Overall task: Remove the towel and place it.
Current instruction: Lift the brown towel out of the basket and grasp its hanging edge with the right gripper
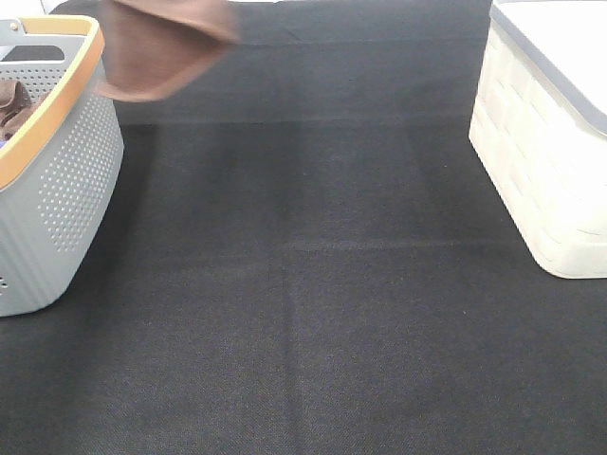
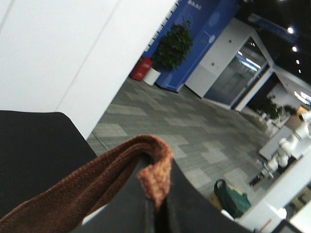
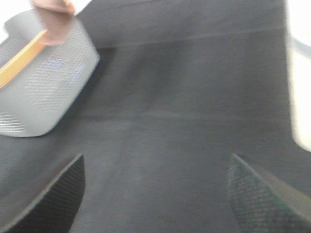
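The rust-brown towel point(image 1: 161, 47) hangs in the air at the back left, just right of the grey perforated basket point(image 1: 57, 180), and its top runs out of the exterior high view. In the left wrist view a fold of the towel point(image 2: 97, 189) is pinched in my left gripper point(image 2: 156, 219), whose dark fingers point(image 2: 189, 211) are shut on it. My right gripper point(image 3: 158, 204) stands open above bare black mat, nothing between its fingers point(image 3: 53, 199). From there the towel point(image 3: 56, 19) shows blurred over the basket point(image 3: 43, 82). Neither gripper appears in the exterior high view.
The basket has an orange rim and holds another brown cloth point(image 1: 11, 106). A cream lidded bin point(image 1: 545, 161) stands at the right, also seen as the bin point(image 3: 301, 73) at the right wrist view's edge. Black mat point(image 1: 303, 284) covers the table between them.
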Controlling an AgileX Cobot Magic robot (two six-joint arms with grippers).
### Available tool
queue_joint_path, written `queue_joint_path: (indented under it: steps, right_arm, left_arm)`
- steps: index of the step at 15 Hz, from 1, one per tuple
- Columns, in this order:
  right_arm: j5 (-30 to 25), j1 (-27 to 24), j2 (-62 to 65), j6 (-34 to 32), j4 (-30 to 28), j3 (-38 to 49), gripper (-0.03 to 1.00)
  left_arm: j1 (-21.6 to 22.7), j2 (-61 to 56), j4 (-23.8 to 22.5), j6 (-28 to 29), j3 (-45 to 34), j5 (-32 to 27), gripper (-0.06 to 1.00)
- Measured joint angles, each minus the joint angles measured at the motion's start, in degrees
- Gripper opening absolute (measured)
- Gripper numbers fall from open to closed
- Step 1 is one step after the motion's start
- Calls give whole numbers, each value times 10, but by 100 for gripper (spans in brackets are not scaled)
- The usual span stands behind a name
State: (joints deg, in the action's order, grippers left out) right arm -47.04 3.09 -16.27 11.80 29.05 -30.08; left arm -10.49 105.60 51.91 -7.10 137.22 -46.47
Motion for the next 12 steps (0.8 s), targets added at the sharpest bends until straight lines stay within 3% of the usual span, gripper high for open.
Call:
queue_joint_path:
  steps: [4,6,9,12]
  right_arm:
    - [10,0,-163,221,210,-28,76]
    - [6,0,-235,316,277,-72,76]
    - [6,21,-348,402,309,-146,76]
    - [102,135,-418,469,270,-178,76]
  left_arm:
    - [-99,37,-65,0,1,1,0]
    - [-141,50,-102,1,1,1,0]
    - [-198,60,-157,13,1,17,0]
    - [-223,62,-184,15,1,26,0]
